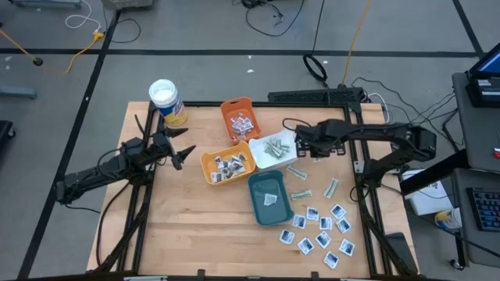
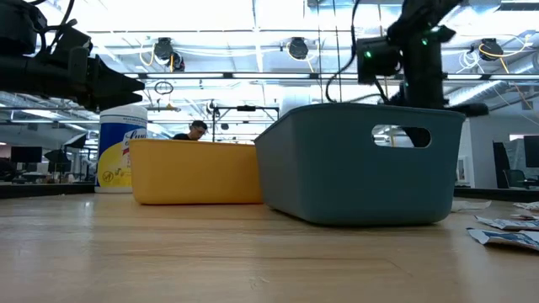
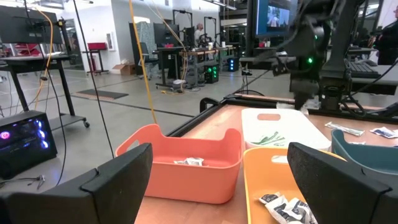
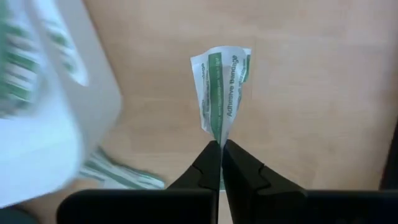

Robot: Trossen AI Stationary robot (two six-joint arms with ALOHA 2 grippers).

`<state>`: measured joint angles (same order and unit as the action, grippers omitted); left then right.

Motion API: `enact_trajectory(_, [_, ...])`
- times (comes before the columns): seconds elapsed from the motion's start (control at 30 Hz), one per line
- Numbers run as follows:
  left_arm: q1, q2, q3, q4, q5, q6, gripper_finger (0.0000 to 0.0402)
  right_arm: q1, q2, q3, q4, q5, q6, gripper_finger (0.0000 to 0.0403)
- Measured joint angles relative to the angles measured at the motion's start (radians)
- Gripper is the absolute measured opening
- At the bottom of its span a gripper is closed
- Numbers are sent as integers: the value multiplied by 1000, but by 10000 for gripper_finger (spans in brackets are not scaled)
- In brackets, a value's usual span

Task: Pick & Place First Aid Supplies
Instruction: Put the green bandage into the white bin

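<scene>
My right gripper (image 4: 221, 148) is shut on a narrow white strip with green print, an adhesive bandage (image 4: 222, 87). In the high view this gripper (image 1: 300, 146) points down just right of the white tray (image 1: 275, 151), which holds more such strips. Three loose strips (image 1: 301, 173) lie flat on the wood, and several square white sachets (image 1: 320, 230) lie at the near right. My left gripper (image 3: 224, 180) hangs open and level at the table's left (image 1: 184, 154), holding nothing. My right gripper pinches one end of the bandage strip (image 4: 217, 135) between its two fingertips. The fingers come from above and point down. The strip hangs below them, slightly curled and clear of the wooden table.
An orange tray (image 1: 240, 117) and a yellow tray (image 1: 228, 165) hold sachets; a teal tray (image 1: 269, 199) holds one. A white-lidded canister (image 1: 166, 101) stands at the far left. Another strip (image 4: 118, 173) lies on the table beside the white tray's wall (image 4: 56, 106).
</scene>
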<state>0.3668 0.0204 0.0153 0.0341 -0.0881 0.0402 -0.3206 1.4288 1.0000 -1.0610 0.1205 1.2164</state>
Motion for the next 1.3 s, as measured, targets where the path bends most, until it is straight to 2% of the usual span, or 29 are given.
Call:
enact_trajectory(0.33, [0,0,0,0,0,0,379,-24,43,217,-138,38,-34,2])
enact_trajectory(0.77, [0,0,0,0,0,0,379,24,393,648,-134,6,-190,2])
enact_trajectory(1.13, [0,0,0,0,0,0,379,48,553,663,-37,10,-238,2])
enact_trajectory(1.3, [0,0,0,0,0,0,379,48,577,663,-19,7,-245,2])
